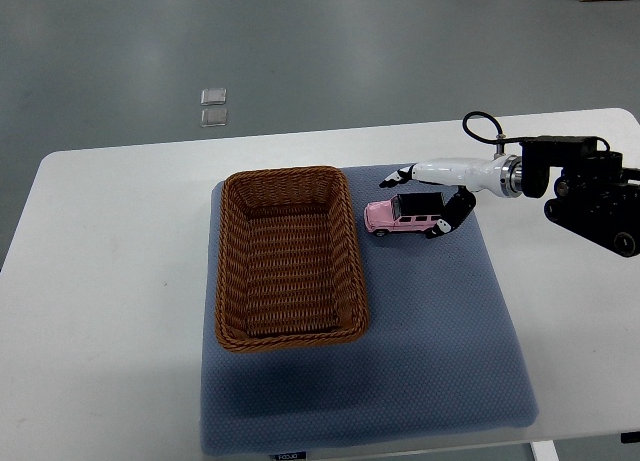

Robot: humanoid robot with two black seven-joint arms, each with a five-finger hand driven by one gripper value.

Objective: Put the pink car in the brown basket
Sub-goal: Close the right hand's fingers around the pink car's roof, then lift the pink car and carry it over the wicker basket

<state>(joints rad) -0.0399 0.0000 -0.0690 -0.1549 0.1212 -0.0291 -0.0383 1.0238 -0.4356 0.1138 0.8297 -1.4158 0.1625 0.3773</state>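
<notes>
Reaching for pink car (402,217), right hand (428,195)

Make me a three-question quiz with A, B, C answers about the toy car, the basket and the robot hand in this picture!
1. Where is the pink car?
A. Inside the brown basket
B. On the blue mat, just right of the basket
C. On the bare white table

2. What colour is the car's roof?
A. Black
B. Yellow
C. Green

3. What is in the brown basket now?
A. Two cars
B. A ball
C. Nothing that can be seen

Answers:
1. B: the car sits on the blue mat, beside the basket's right rim, with the right hand at it.
2. A: the body is pink but the top is black.
3. C: only the woven bottom shows, so the car is not yet placed.

The left hand is out of view.
</notes>
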